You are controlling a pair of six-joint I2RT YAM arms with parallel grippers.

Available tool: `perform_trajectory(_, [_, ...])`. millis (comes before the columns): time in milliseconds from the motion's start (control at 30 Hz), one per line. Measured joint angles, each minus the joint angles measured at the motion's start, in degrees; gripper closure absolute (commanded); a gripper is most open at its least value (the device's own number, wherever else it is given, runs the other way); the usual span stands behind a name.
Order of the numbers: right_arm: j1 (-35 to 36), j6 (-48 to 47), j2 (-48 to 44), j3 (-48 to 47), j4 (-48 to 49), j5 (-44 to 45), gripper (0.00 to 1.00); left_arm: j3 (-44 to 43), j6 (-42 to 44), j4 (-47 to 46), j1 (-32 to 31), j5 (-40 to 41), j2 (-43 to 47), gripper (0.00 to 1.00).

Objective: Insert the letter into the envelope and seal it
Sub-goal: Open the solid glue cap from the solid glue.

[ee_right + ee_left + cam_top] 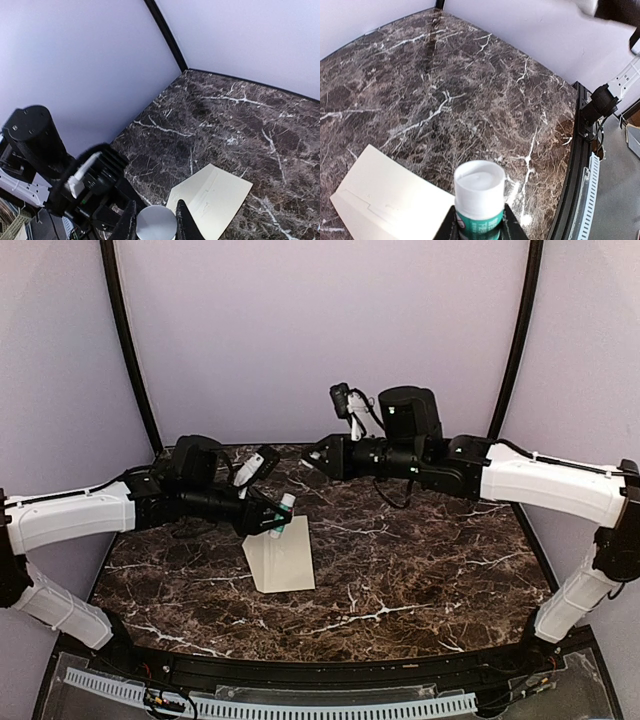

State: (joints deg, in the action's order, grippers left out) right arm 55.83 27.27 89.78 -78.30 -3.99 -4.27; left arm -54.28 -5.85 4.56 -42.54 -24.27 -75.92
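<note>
Cream-yellow and long, the envelope [282, 562] was seen lying flat on the dark, white-veined marble tabletop [430, 570], a little left of the middle, with one short end turned toward the table's near edge. The left gripper [275, 520] was pictured well above the envelope, two fingers [446, 230] closed part-way around a glue stick [479, 192] with a white top and a green label. The stick was pointed out past the fingertips and was shown over the envelope, clear of the paper. The right gripper [312, 454] was pictured in the air farther back, near the table's middle and apart from the left one, its tips turned toward the left. In the right wrist view its fingers [128, 225] were shown pinched on a small round grey-white cap [156, 226], with the envelope visible on the table beyond. The envelope's upper face was shown plain apart from a faint fold line, and whether the flap was shut could not be told
</note>
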Motion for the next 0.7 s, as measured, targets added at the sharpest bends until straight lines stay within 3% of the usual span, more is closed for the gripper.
perform_trajectory(400, [-1.5, -1.1, -4.3, 4.2, 0.7, 7.0, 0.97, 1.0, -2.5, 2.7, 0.9, 4.4, 1.7, 1.00])
perform_trajectory(700, [-1.8, -1.0, -1.3, 16.6, 2.9, 17.7, 0.96, 7.3, -12.6, -1.1, 16.9, 8.1, 13.4, 1.00])
